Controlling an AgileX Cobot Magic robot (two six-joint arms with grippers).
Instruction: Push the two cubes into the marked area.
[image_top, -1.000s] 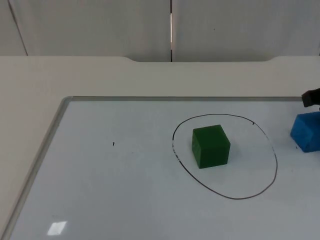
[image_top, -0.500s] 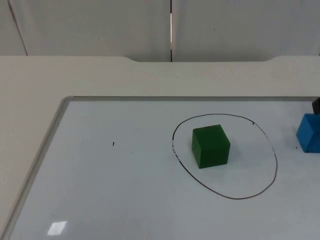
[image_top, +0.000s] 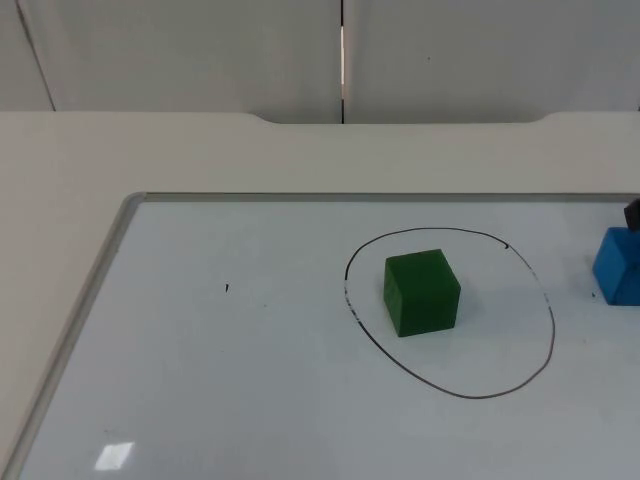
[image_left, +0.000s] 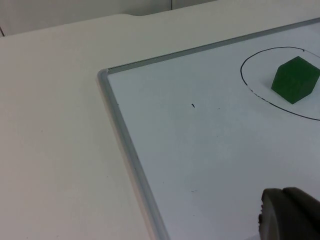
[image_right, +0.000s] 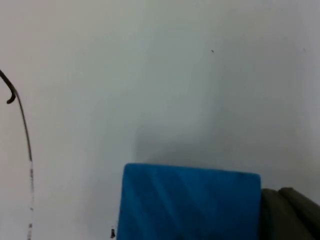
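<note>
Background items: whiteboard, table top, partition wall.
Whiteboard (image_top: 250, 380) with metal frame lies flat on white table top (image_top: 70, 160); rounded frame corner at 10 o'clock. Grey partition wall (image_top: 200, 50) at 12 o'clock.

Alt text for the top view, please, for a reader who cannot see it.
A green cube sits inside a hand-drawn black oval outline on a metal-framed whiteboard. A blue cube lies outside the outline, at the picture's right edge, with the right pincer just behind it.
</note>
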